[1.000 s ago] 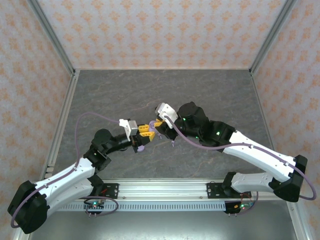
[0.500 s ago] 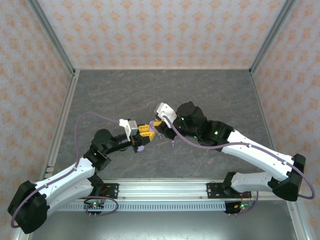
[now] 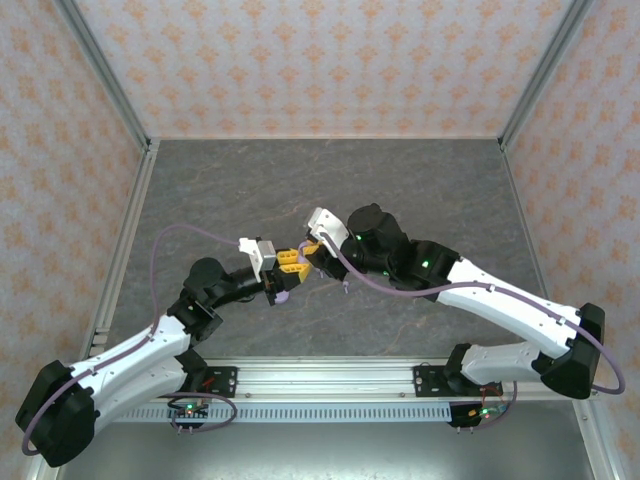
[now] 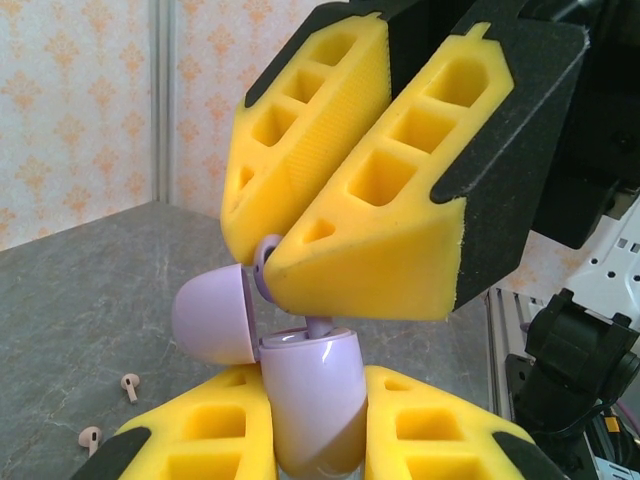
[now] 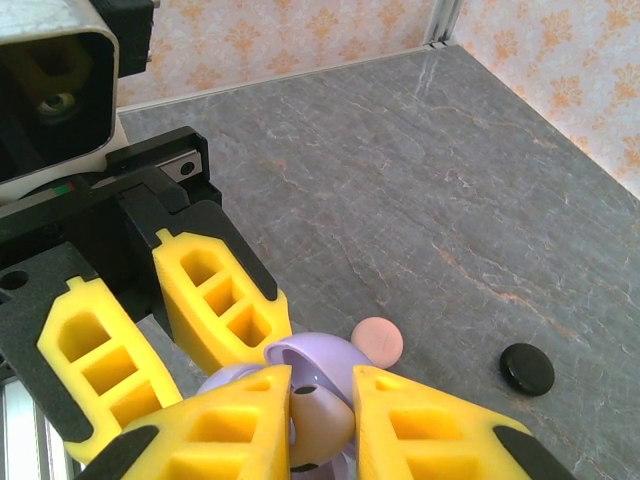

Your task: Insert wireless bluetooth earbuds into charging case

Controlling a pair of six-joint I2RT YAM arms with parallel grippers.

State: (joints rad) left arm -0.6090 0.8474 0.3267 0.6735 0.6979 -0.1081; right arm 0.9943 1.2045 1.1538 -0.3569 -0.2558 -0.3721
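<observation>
- Between the left gripper's clenched fingers stands the lavender charging case, its lid open.
- Above it, the right gripper pinches a lavender earbud at the case's mouth.
- Two pink earbuds lie apart on the table.

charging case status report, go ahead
Left gripper shut on open lavender charging case. Right gripper shut on lavender earbud, stem at case mouth, not yet seated. Two pink earbuds loose on table, nothing blocking.
</observation>
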